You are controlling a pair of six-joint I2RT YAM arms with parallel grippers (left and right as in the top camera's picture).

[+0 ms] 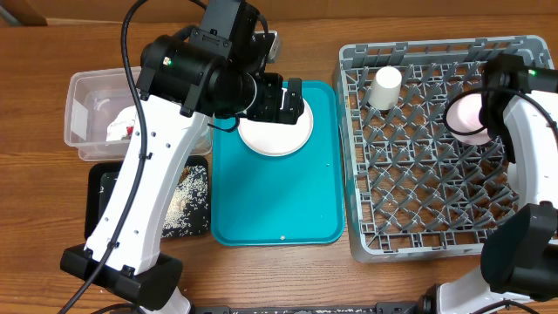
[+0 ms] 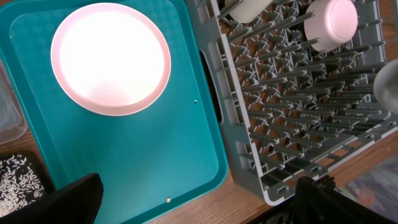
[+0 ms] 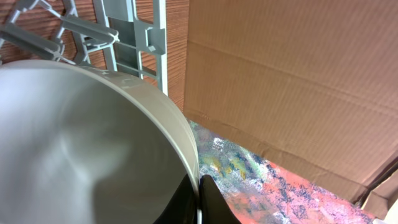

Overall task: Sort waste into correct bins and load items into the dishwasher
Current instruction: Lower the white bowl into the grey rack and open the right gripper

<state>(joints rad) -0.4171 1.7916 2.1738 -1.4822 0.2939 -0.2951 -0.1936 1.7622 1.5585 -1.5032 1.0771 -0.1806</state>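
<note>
Grey rack (image 1: 410, 202) holds cup (image 1: 384, 87) and pink bowl (image 1: 466, 115), right hand (image 3: 200, 198) clamped on a grey-white dish's rim; left hand (image 1: 289, 102) gapes empty.

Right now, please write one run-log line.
left pincer: open, over plate on teal tray | right pincer: shut on grey-white dish over rack | cup: in rack

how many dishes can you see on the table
3: a plate on the teal tray, a cup in the grey rack's far left corner, a pinkish bowl over its right side. Others may be hidden.
</note>
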